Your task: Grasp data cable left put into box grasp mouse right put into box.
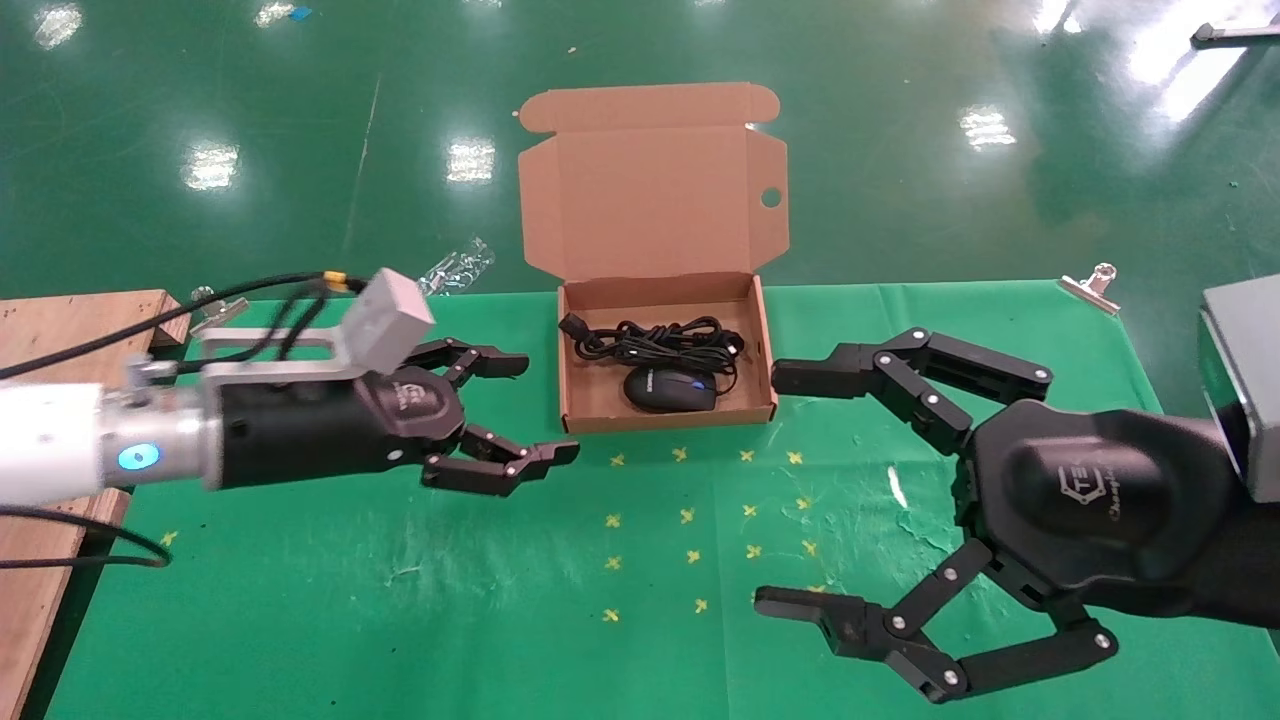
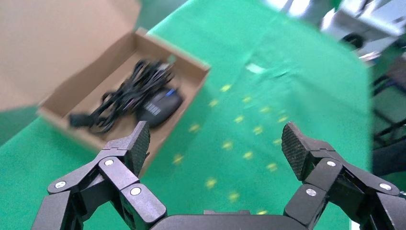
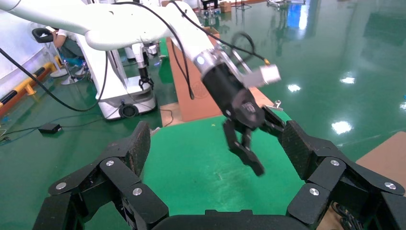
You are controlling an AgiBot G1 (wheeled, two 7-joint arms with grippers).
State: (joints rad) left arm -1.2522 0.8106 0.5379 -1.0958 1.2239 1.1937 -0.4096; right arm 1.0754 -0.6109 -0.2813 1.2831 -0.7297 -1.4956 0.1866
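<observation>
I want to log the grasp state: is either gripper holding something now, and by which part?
Nothing is held. The left gripper and right gripper are both open and empty; the data cable and mouse lie in the box.

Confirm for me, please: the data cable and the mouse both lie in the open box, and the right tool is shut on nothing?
Not quite: the right tool is open, as the head view shows. The data cable and the mouse do lie in the open box.

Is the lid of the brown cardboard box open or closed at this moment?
Open. The brown cardboard box has its hinged lid standing upright behind the tray, so the black mouse and bundled black cable inside are visible.
</observation>
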